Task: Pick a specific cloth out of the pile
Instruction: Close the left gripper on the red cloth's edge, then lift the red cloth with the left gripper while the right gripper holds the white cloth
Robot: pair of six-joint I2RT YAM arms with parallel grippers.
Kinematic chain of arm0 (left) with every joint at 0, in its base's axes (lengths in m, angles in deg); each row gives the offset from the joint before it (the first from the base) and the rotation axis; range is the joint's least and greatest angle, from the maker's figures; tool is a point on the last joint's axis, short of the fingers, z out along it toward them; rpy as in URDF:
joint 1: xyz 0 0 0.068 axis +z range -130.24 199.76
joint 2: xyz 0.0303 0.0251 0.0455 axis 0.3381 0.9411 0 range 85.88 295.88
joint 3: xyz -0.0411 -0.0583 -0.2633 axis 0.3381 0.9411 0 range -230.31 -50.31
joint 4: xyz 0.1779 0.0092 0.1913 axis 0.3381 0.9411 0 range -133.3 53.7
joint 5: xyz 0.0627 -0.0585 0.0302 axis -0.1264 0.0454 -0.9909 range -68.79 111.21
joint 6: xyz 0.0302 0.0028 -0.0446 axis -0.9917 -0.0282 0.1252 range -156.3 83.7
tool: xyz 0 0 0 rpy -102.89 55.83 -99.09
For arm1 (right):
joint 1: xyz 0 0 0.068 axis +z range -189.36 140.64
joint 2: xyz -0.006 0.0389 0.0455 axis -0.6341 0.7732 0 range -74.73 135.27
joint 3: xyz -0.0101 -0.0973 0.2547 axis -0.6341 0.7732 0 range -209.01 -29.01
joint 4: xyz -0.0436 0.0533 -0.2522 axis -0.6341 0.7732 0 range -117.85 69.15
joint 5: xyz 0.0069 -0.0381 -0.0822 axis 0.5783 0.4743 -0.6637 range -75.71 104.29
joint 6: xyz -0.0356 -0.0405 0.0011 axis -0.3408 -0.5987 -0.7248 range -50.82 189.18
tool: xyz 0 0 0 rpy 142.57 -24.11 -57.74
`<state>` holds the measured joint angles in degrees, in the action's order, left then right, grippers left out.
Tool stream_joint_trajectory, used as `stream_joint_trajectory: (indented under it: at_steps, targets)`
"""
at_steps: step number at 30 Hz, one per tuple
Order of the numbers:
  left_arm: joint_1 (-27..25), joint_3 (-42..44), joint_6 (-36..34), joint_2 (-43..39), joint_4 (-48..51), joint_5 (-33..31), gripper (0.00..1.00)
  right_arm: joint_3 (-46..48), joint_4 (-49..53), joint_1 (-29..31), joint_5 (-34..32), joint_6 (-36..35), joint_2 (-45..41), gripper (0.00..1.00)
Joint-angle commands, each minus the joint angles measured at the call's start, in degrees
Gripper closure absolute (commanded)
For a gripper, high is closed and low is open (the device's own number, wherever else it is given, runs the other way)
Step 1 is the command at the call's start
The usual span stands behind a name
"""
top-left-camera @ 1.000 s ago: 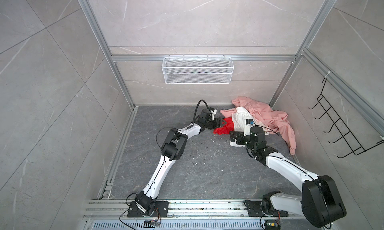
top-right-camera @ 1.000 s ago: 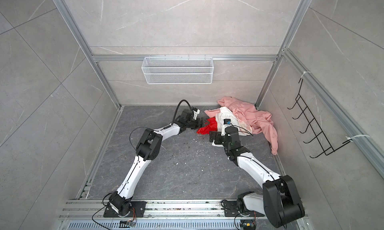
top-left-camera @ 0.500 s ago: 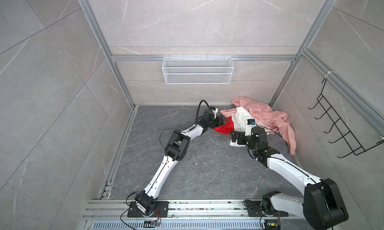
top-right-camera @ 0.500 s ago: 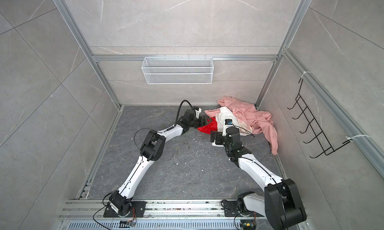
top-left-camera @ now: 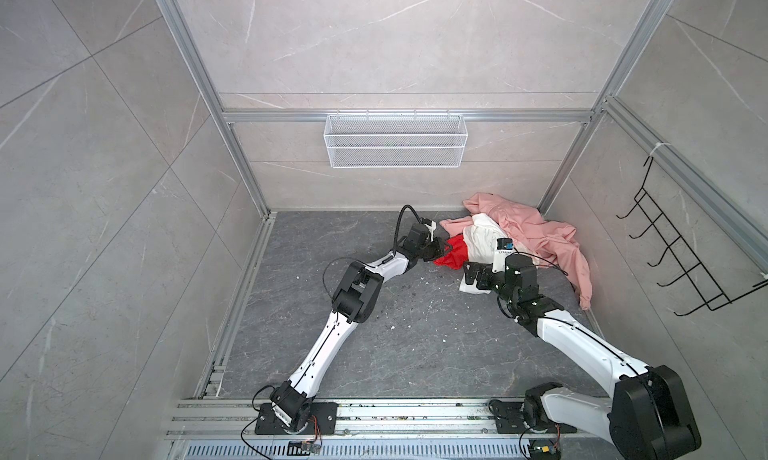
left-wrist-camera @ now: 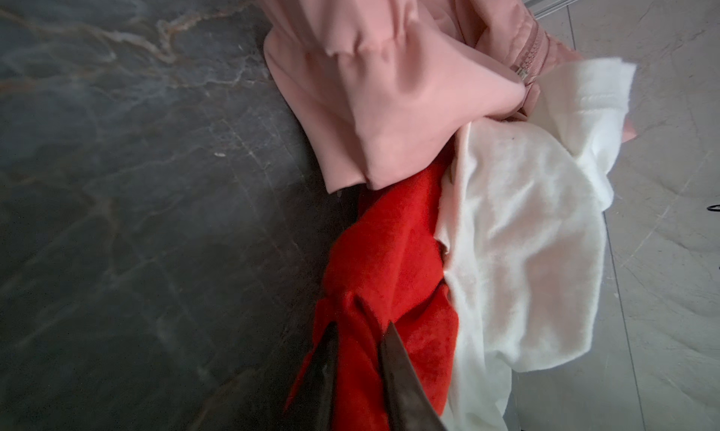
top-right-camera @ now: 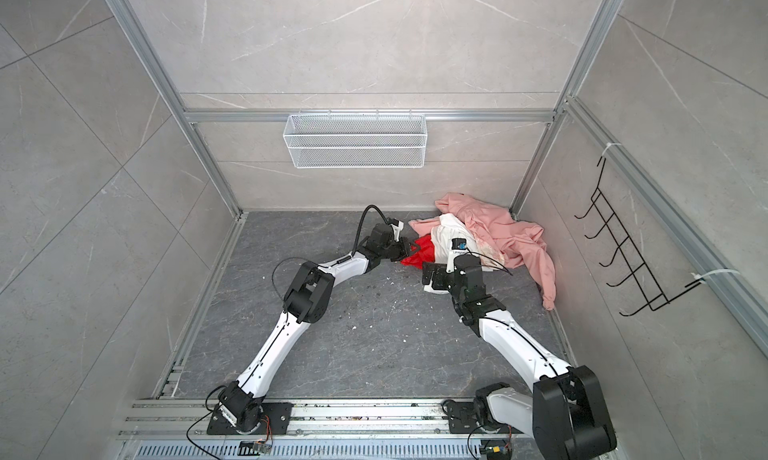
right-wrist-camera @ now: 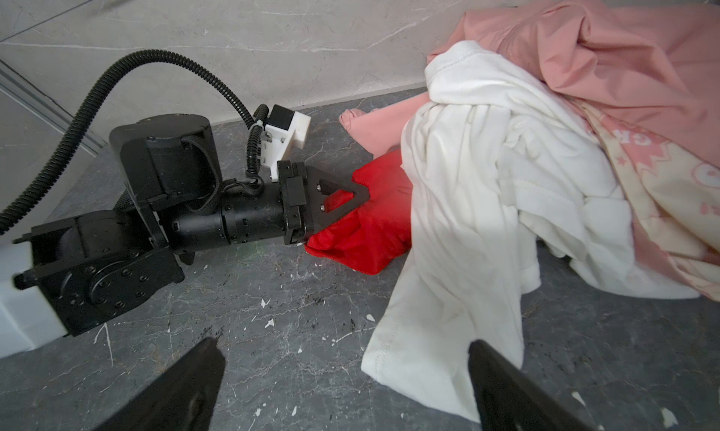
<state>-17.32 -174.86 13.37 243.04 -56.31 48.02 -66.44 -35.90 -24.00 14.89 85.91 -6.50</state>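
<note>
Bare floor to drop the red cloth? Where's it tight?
Free: floor between left arm and right arm, down to the base rail; also the strip between left arm and side wall. Crowded: back right corner, the pile, left gripper shut on the red cloth, right gripper open by the white garment.

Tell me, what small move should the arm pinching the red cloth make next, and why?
Probably the left tool should draw the red cloth slowly back along the floor, away from the pile. Its jaws are shut on a red fold, while the white garment and a pink sleeve overlap the rest of it.
</note>
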Motion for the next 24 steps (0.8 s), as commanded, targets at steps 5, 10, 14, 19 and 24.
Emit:
stream_joint_trajectory:
  at_steps: [5, 10, 14, 19, 24]
  targets:
    - [1.13, 7.51, -2.1, -7.64, 0.12, 2.2, 1.0, 0.47, 0.43, -0.32, -1.65, -1.22, -1.16, 0.0]
    - [1.08, 8.51, -1.66, -10.93, -1.0, 3.19, 1.0, -0.28, -0.12, -0.25, -2.02, -1.01, 0.33, 0.0]
    - [1.13, 10.06, -1.27, -13.15, -1.83, 3.78, 1.0, -1.02, -0.23, -0.36, -2.65, -0.39, 1.35, 0.0]
    - [1.08, 11.87, -1.65, -16.47, -2.76, 4.09, 1.0, -2.07, 0.05, -0.31, -4.01, -0.55, 2.11, 0.0]
    - [1.13, 13.04, -3.15, -19.52, -2.12, 4.05, 1.0, -2.91, 0.36, -0.31, -5.08, -1.26, 2.38, 0.0]
